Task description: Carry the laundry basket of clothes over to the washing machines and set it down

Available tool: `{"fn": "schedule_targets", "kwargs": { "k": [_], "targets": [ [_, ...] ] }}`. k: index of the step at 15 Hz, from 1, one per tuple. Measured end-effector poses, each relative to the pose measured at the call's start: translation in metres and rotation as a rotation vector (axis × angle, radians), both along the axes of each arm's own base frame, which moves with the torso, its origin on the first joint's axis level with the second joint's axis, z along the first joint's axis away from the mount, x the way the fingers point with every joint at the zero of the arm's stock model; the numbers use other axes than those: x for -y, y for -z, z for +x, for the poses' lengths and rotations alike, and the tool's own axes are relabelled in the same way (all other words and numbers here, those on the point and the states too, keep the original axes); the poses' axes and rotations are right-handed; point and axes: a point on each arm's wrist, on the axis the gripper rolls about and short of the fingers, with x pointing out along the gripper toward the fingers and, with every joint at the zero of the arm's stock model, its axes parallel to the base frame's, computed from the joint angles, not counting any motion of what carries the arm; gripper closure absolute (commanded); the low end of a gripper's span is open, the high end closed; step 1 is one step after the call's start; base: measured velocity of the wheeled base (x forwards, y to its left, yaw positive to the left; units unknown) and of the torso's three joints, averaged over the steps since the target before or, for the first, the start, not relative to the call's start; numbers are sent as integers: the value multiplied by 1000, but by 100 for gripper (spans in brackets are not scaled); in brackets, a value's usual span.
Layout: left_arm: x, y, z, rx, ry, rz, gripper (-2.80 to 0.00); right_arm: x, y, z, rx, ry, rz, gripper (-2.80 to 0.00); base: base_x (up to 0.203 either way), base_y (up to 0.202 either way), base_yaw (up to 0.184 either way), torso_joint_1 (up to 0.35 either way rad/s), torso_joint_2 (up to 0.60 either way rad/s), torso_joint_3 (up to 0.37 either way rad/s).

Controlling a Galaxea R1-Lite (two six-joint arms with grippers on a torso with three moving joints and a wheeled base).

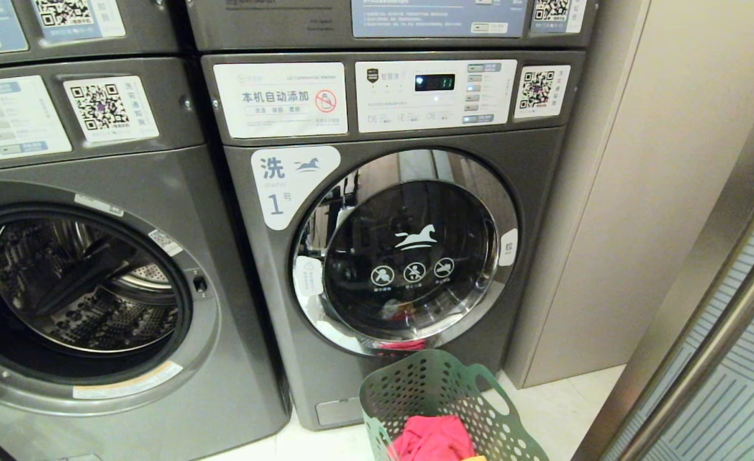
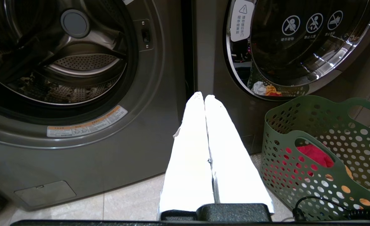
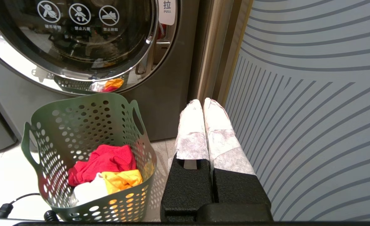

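Left wrist view: the left tool (image 2: pixel 204 98) has its two white-wrapped fingers pressed together, holding nothing; the right tool (image 3: pixel 203 102) likewise. Between them, one laundry basket (image 3: pixel 78 119) stands on the floor (image 3: pixel 2 175), holding three clothes (image 3: pixel 106 169): red, white, yellow-orange. Behind it stand two washing machines (image 1: pixel 249 269), one door shut, one open.

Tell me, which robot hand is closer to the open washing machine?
Left. The left gripper hangs shut just beside the open washer, by its right edge. The right gripper hangs shut past the green basket, near the striped panel.
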Motion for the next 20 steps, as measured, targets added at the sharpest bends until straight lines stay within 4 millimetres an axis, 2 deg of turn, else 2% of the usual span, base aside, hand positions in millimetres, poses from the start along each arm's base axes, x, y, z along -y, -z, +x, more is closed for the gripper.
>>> {"fn": "schedule_targets", "kwargs": {
  "k": [16, 20],
  "targets": [
    [0, 0, 0, 1, -3, -12, 0, 0, 0, 0, -2, -2, -9, 0, 0, 0, 0, 0, 0, 0],
    [0, 0, 0, 2, -4, -18, 0, 0, 0, 0, -3, -1, -10, 0, 4, -7, 154, 3, 5, 3]
  ]
}}
